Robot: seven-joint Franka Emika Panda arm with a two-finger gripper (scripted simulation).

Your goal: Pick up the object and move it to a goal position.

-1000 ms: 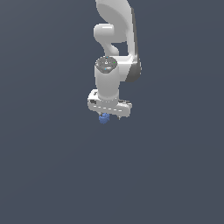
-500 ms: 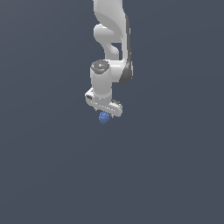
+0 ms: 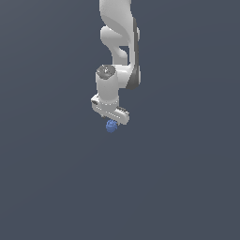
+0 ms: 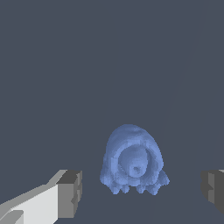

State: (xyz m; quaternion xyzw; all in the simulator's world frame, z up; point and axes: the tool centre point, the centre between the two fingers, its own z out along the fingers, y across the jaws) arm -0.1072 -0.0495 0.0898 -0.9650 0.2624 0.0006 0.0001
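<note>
All around is plain dark grey. My pincer (image 3: 111,123) is open, its fingers (image 4: 70,193) apart from the blue object (image 3: 111,126) sitting between them. Next I must squeeze it.

The white arm (image 3: 119,51) comes down from the top edge against a plain dark grey backdrop. Its claw (image 3: 111,120) points downward — the small blue object (image 3: 111,126) sits right at its tip, not touching it.

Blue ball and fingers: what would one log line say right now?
arm: above ball | fingers: open, either side of ball | blue ball: between fingers, not gripped
</note>
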